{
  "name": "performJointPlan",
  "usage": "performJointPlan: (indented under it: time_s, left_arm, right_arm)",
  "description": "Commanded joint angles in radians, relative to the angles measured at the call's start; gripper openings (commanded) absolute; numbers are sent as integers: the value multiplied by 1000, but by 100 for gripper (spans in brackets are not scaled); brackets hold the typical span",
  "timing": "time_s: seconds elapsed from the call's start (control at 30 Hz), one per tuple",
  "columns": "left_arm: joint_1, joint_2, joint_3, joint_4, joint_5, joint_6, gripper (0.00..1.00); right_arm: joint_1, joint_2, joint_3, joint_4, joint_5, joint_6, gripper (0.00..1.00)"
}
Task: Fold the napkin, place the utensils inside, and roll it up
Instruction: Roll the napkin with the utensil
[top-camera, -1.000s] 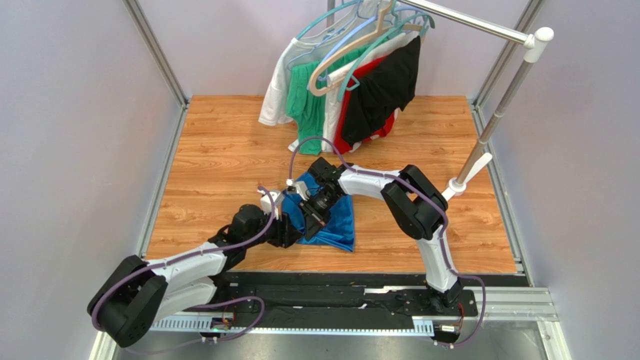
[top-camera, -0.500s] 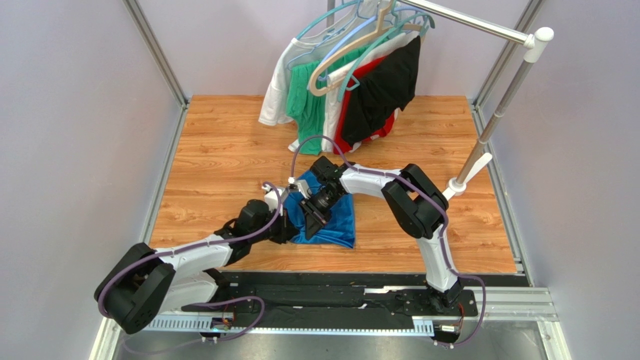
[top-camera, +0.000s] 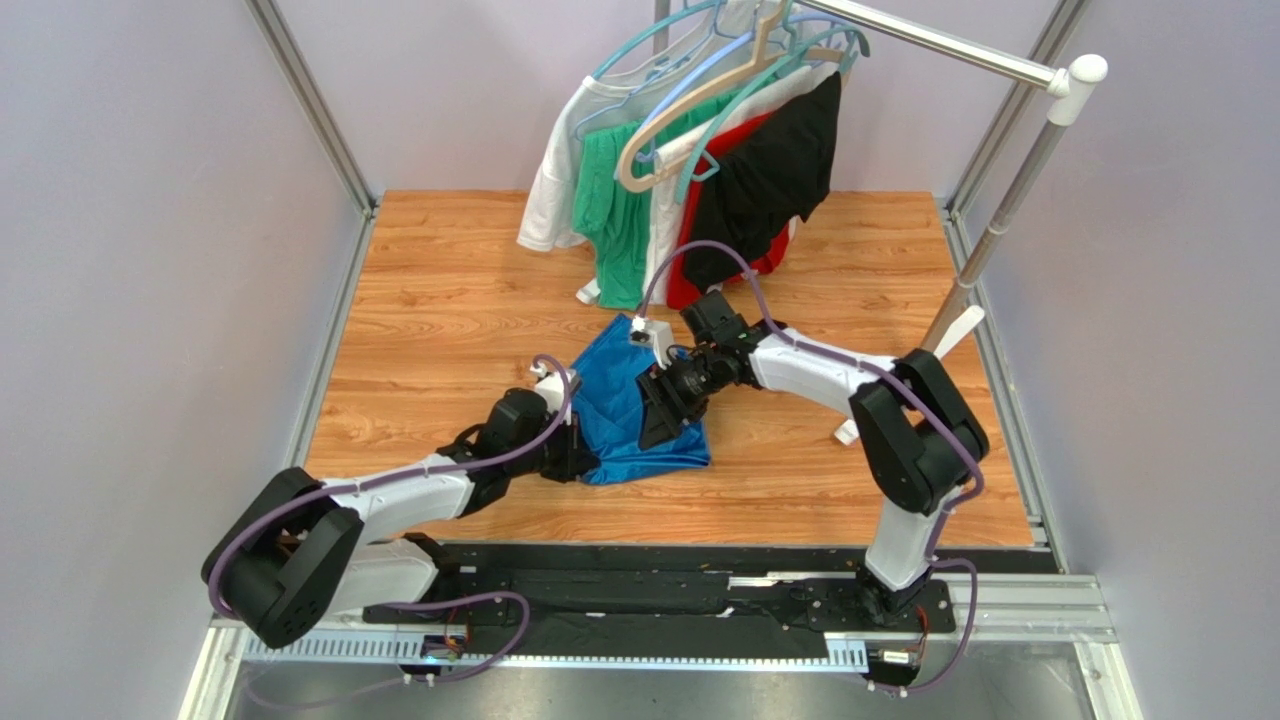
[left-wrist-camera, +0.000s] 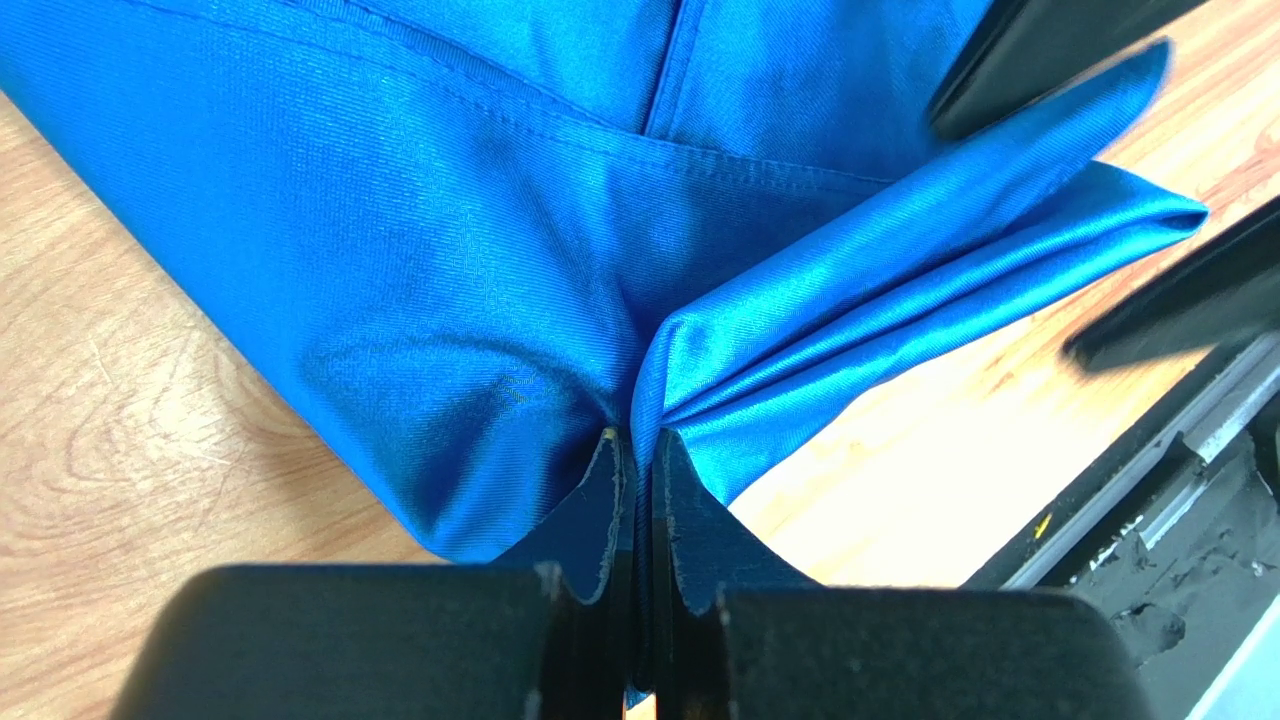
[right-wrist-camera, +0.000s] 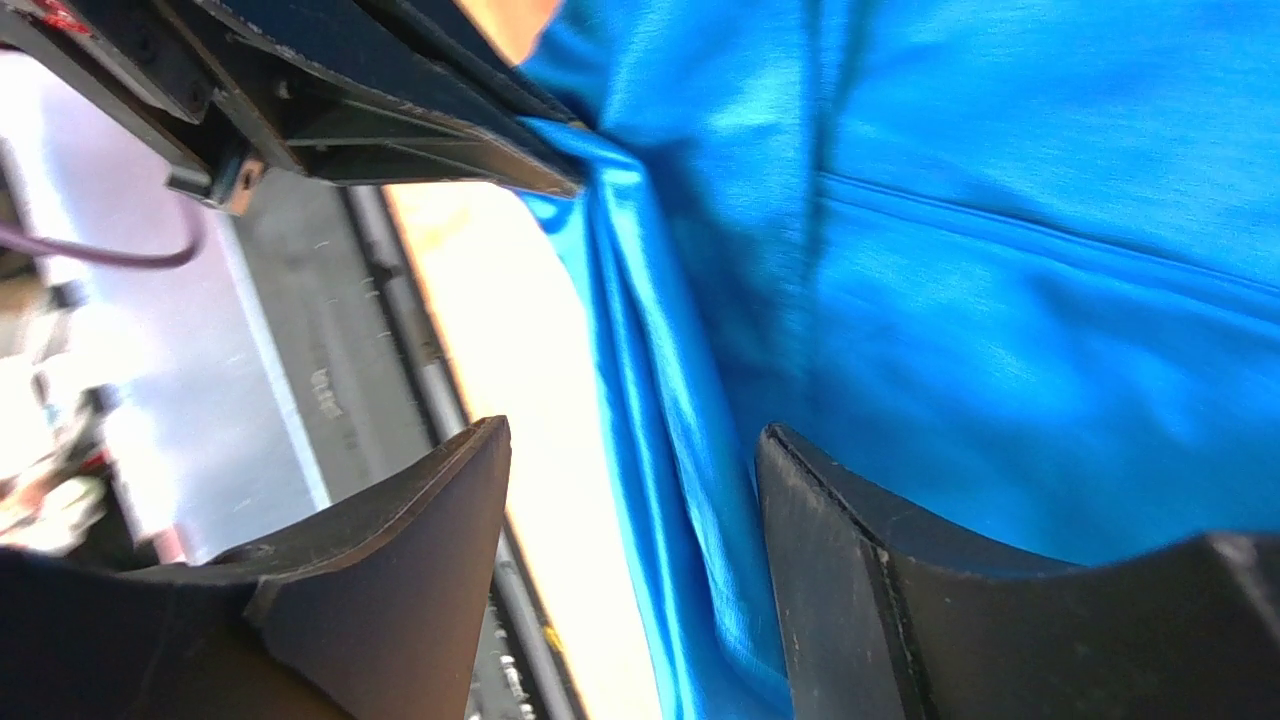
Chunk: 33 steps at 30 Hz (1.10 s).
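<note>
The blue napkin (top-camera: 624, 393) lies bunched and partly folded on the wooden table, in front of both arms. My left gripper (top-camera: 580, 452) is at its near left edge; in the left wrist view the left gripper (left-wrist-camera: 637, 450) is shut on a gathered fold of the napkin (left-wrist-camera: 451, 270). My right gripper (top-camera: 663, 416) hangs over the napkin's right part. In the right wrist view it (right-wrist-camera: 634, 435) is open, straddling the napkin's (right-wrist-camera: 1022, 300) folded edge without pinching it. No utensils are in view.
A clothes rack with green, white, red and black garments (top-camera: 706, 180) stands at the back, its slanted pole (top-camera: 992, 225) at the right. A bare strip of wooden table (top-camera: 436, 300) lies left of the napkin. A black rail (top-camera: 676, 578) runs along the near edge.
The left gripper has shut on the napkin's near edge. The right gripper has opened and let go, and its arm has swung to the right and back.
</note>
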Motion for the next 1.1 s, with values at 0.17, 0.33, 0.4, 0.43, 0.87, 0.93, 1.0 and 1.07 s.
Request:
performJointPlan:
  time_s: [0.17, 0.33, 0.4, 0.43, 0.87, 0.93, 1.0, 1.07]
  left_arm:
    - [59, 47, 23, -6, 93, 9, 0]
    - [100, 77, 35, -18, 170, -1, 0]
    - [106, 93, 54, -34, 196, 2, 0]
    - [114, 97, 63, -52, 207, 4, 0]
    - [154, 134, 124, -143, 274, 38, 0]
    - [162, 140, 133, -152, 285, 35, 0]
    - [174, 154, 141, -162, 296, 33, 0]
    - [180, 165, 147, -170, 303, 27, 0]
  right_arm:
    - [-9, -222, -206, 317, 284, 110, 65]
    - [61, -398, -324, 430, 503, 81, 65]
    - [113, -417, -340, 433, 571, 21, 65]
    - [126, -421, -343, 434, 582, 15, 65]
    - [202, -331, -326, 490, 501, -114, 65]
    - [233, -313, -304, 459, 528, -142, 65]
    - [291, -308, -310, 462, 598, -160, 64]
    - [327, -320, -341, 524, 631, -163, 64]
